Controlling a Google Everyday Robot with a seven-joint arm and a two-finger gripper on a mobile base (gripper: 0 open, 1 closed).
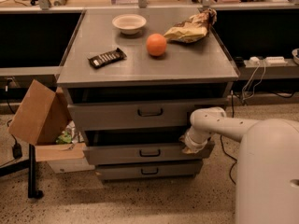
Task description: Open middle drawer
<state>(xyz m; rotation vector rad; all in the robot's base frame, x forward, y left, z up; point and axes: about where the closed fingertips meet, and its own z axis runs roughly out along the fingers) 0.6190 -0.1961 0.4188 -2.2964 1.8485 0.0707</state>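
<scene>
End effector: my end effector (pixel 188 145) is at the right end of the middle drawer (pixel 117 154), against its top edge. It is closed, but I cannot tell whether it has hold of anything.
Middle drawer: it lies between the taller top drawer (pixel 107 115) and the slim bottom drawer (pixel 121 172), with a dark gap showing above its front.
Long axis: the front runs side to side across the view, leftward from my end effector.
Loop handle (pixel 150 152): at the centre of the front, well apart from my end effector.
Pull direction: outward toward the camera, square to that axis. From the end rather than the centre, I judge the drawer may skew.
</scene>
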